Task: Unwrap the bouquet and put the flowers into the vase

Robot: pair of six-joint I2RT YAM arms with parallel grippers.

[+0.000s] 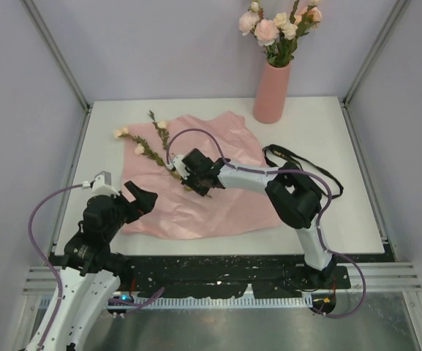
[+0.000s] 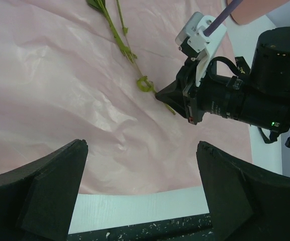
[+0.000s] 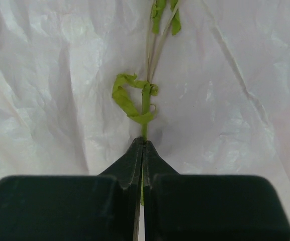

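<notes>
Soft even light, hardly any shadows, top view nice and sharp, though the right gripper (image 3: 143,150) looks a bit blurry up close.

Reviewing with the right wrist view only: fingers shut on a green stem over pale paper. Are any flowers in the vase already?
Observer: Yes, the top view shows roses standing in the vase at the table's far edge.
Operator: What is this stem attached to?
Observer: A few remaining flowers, blooms pointing far left on the pink paper.
Operator: And the left gripper?
Observer: The left gripper is open and empty over the paper's near edge.
</notes>
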